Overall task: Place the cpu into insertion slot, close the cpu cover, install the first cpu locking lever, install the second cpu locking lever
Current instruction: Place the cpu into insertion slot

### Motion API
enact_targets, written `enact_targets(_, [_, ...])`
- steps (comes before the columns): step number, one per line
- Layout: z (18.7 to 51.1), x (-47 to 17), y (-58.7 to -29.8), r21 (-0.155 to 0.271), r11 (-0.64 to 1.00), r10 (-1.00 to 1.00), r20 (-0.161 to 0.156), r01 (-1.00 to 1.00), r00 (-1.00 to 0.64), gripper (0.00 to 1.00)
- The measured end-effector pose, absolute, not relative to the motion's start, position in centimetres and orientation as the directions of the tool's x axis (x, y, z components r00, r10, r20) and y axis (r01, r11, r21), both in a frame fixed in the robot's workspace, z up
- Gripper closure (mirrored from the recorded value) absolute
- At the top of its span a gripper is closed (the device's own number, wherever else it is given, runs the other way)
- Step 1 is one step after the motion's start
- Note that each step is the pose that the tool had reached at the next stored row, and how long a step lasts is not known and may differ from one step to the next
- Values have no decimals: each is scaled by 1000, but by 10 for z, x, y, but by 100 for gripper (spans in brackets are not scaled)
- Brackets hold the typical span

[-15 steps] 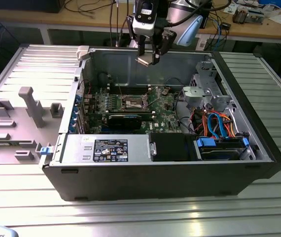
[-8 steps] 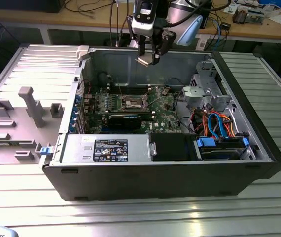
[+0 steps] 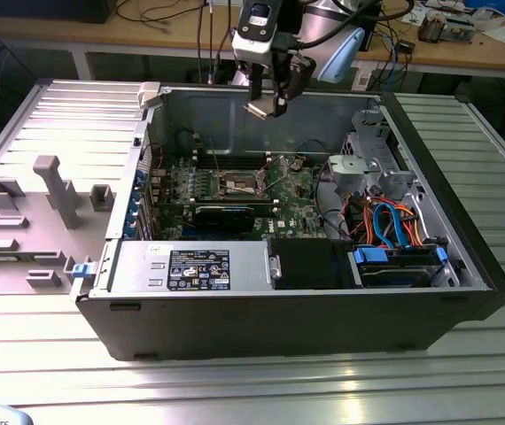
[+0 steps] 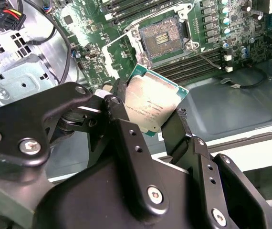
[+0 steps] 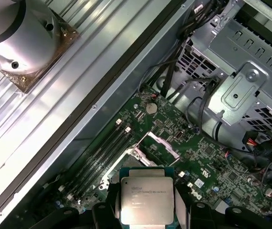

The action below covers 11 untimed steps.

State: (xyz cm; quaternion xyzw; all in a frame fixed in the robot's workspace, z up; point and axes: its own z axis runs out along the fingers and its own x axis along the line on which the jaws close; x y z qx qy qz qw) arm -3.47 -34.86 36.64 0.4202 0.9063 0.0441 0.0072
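Jaws: the gripper (image 4: 148,112) is closed onto the cpu (image 4: 148,106), one black finger (image 4: 116,106) on each of two opposite edges, silver top facing both wrist cameras. In the first wrist view the cpu (image 5: 147,200) sits square between the fingers.

Position: in the exterior view we see the cpu (image 3: 256,110) held in the air, slightly tilted, well above the green board (image 3: 299,200) and near the far wall of the computer case (image 3: 279,329). It touches nothing but the fingers.

Insertion slot (image 4: 162,38): open, contact field bare, no chip in it. A thin metal lever (image 4: 206,55) lies swung out across the memory slots (image 4: 193,67) beside it.

Surroundings: a black card (image 3: 226,215) lies just beside the insertion slot, towards the case's near wall. The drive cage (image 3: 372,165) and orange and blue cables (image 3: 394,226) fill the case at the exterior view's right. Nothing lies between cpu and slot.

Arm: it comes in from beyond the bench's (image 3: 235,390) far edge, wrist turned so the gripper points down into the open case.
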Motion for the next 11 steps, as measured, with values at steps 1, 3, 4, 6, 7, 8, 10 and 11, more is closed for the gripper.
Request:
enact_targets(1, [366,-35,-349,86,638,766,24,765,-642,46])
enact_targets(3, [366,-35,-349,86,633,771,24,770,-636,46])
enact_targets(4, [366,-35,-349,86,630,773,24,772,-634,46])
enact_targets(6, [366,-35,-349,86,624,778,24,777,-628,46])
enact_targets(7, [366,-35,-349,86,621,780,24,779,-625,46])
enact_targets(8, [365,-35,-349,86,616,784,24,783,-620,46])
enact_targets(10, [365,-35,-349,86,597,799,24,797,-601,46])
enact_targets(11, [365,-35,-349,86,583,809,24,808,-587,46])
